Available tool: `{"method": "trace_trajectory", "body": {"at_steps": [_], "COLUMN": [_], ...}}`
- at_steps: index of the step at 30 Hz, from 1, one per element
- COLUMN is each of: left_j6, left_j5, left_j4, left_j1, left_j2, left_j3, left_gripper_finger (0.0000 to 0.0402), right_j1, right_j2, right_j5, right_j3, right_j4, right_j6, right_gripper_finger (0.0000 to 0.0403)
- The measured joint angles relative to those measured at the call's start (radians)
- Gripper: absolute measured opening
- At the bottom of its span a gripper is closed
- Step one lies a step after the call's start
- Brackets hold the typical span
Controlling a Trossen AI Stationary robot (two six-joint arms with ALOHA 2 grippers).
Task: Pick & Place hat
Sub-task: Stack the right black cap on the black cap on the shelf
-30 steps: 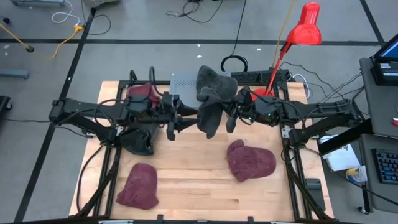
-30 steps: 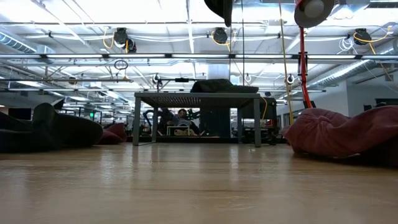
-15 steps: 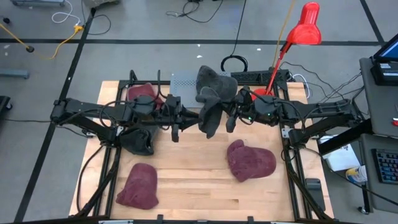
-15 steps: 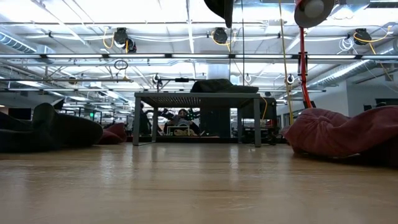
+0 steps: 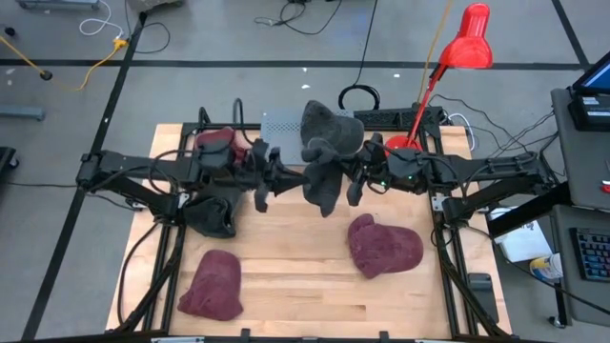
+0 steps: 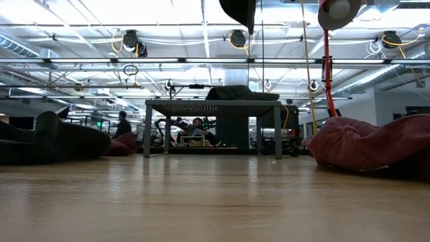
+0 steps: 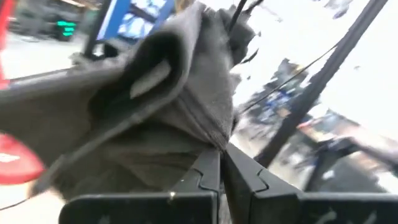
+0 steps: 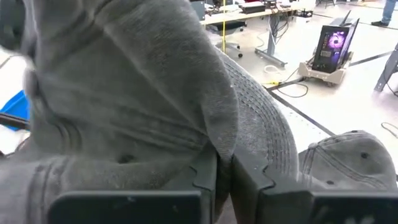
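A gray hat (image 5: 322, 162) hangs in the air above the wooden table (image 5: 305, 286), held up from both sides. The left gripper (image 5: 297, 176) comes in from one side and its two fingers are pressed together on a fold of the hat's cloth; the left wrist view shows the fold (image 7: 214, 134) caught right at the tips of the fingers (image 7: 202, 177). The right gripper (image 5: 345, 179) comes in from the other side, just across the hat from the left one, and it too is pinching the gray hat, with the cloth (image 8: 217, 134) squeezed between its closed fingers (image 8: 202, 174). The two grippers are near each other with the hat between them. In the low view only the bottom tip of the hat (image 6: 240, 12) shows, high over the table top. Below and in front of the right gripper a dark red hat (image 5: 385, 246) lies on the table. Another dark red hat (image 5: 212, 286) lies well in front of the left gripper, near the table's front edge. Under the left arm sits a dark gray hat (image 5: 212, 217). Behind the grippers stands a small gray stand (image 5: 282, 125) with another gray hat (image 6: 242, 93) resting on it. A red lamp (image 5: 464, 43) rises behind the right arm.
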Motion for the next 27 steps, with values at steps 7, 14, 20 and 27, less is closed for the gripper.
{"method": "trace_trajectory", "body": {"at_steps": [7, 14, 20, 27], "left_j6": [-0.178, -0.292, -0.397, -0.367], "left_j5": [0.163, 0.252, 0.279, 0.351], "left_j4": [0.12, 0.212, 0.233, 0.133], "left_j1": [0.043, 0.089, 0.147, 0.249], "left_j2": [0.0, -0.002, -0.001, -0.001], "left_j3": [0.0, 0.001, 0.007, 0.083], "left_gripper_finger": [0.0003, 0.0002, 0.0001, 0.0001], "right_j1": [0.0, 0.001, 0.028, 0.11], "right_j2": [-0.001, -0.001, -0.001, -0.001], "right_j5": [-0.105, -0.162, -0.261, -0.261], "right_j3": [0.0, 0.0, -0.001, -0.001], "right_j4": [-0.049, -0.278, -0.344, -0.253], "right_j6": [0.007, 0.163, 0.213, 0.196], "right_gripper_finger": [0.0048, 0.0083, 0.01, 0.0093]}}
